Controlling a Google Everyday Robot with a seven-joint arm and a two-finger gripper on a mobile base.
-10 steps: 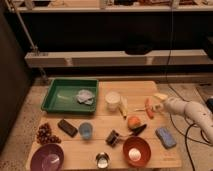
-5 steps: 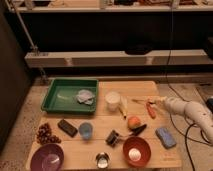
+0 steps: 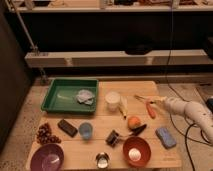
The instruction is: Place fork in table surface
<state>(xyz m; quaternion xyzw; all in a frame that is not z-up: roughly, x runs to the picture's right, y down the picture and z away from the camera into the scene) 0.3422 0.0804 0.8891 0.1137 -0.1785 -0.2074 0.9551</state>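
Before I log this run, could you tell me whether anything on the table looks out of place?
Nothing stands out: nothing looks spilled or toppled. The gripper, shut, is at the right edge of the table surface, beside the fork.

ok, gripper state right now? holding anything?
gripper: closed, at right side of table surface, at one end of the fork; real grip cannot be told.

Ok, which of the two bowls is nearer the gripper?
The red-orange bowl at the front right; the purple bowl sits front left, far from the gripper at the right edge of the table.
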